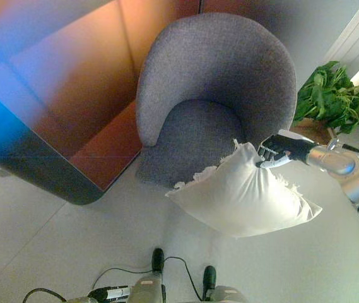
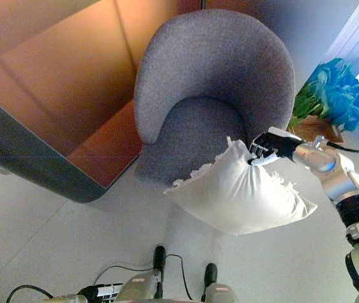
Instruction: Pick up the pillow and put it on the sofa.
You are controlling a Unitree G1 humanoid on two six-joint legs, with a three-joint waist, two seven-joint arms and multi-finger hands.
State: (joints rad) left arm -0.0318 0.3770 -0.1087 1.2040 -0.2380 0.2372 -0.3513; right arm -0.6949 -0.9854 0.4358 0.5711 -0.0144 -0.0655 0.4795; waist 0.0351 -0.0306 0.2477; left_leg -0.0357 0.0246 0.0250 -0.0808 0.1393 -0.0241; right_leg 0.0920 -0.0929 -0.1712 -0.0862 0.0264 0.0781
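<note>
1. Your right hand [image 1: 279, 151] has its fingers curled onto the upper edge of the white fringed pillow [image 1: 242, 196], gripping it.
2. The pillow hangs off the floor, spreading from the hand toward 7 o'clock.
3. Its top corner overlaps the front of the grey armchair [image 1: 214, 82], which sits at 12 o'clock from the pillow.
4. A potted plant [image 1: 330, 95] stands at 2 o'clock from the hand.

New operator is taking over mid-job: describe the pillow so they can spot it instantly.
Find the grey round-backed armchair in the middle of the view. Just in front of its seat, lifted off the pale floor, hangs the pillow, gripped at its top edge by the right hand. It is the only white, fringed cushion here.
</note>
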